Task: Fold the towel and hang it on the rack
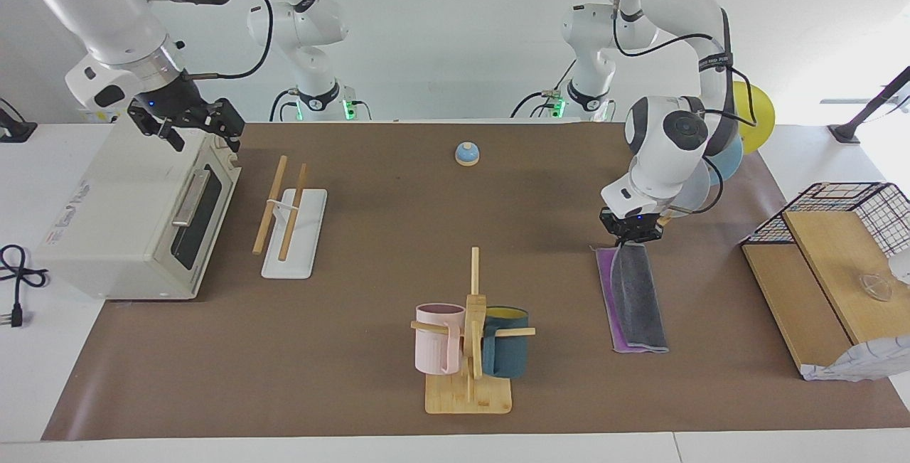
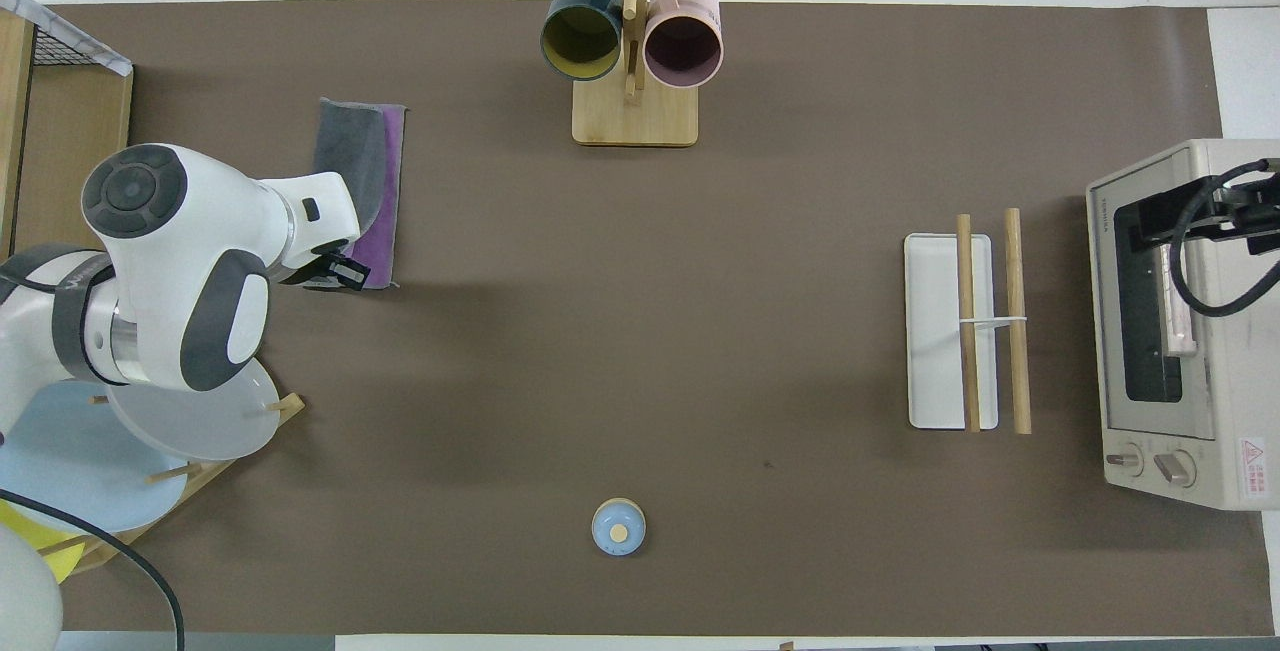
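the towel lies toward the left arm's end, the rack beside the oven.

My left hand pinches the towel's upper corner at right of centre, grey face folded over purple. My right hand hangs open above the toaster oven at upper left, beside the rack.

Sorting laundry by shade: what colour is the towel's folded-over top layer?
Dark grey, with a purple strip along one edge of the towel; clearest in the facing view.
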